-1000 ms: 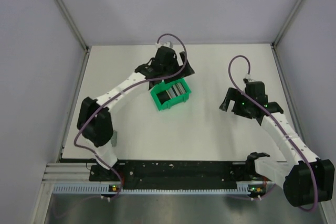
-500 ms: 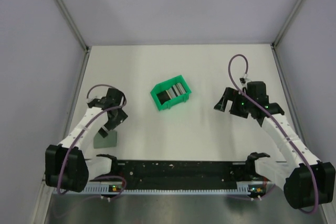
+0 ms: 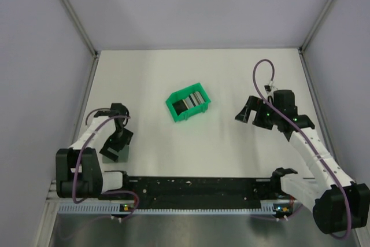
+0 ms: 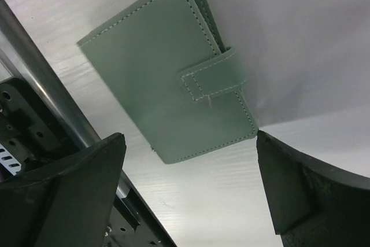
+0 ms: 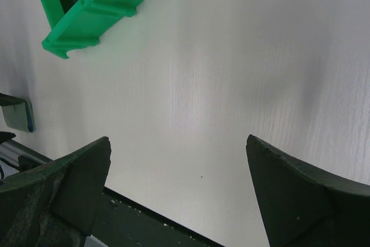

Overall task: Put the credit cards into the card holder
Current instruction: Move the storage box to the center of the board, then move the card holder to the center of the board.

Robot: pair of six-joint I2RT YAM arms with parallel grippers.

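We see the card holder (image 4: 167, 79) lying flat and closed on the tabletop (image 3: 231, 73), close to its near left corner and just beside the black rail (image 3: 196, 186) that runs along the near edge. Its strap (image 4: 214, 79) is folded over the upper face. The left arm (image 3: 87, 134) is bent back over that corner. Its jaws stand wide apart above the card holder, which shows between them in the left wrist view (we cannot tell from these views how high above it they hang), and they clamp nothing. The credit cards (image 3: 189, 101), some dark and some pale, stand on edge, packed side by side inside a bright green bin (image 3: 182, 114) around the middle of the tabletop, well apart from the card holder. The right arm (image 3: 312, 151) reaches in from the near right corner. Its jaws are also wide apart and hold nothing, and they hang over bare tabletop between the bin and the right edge.
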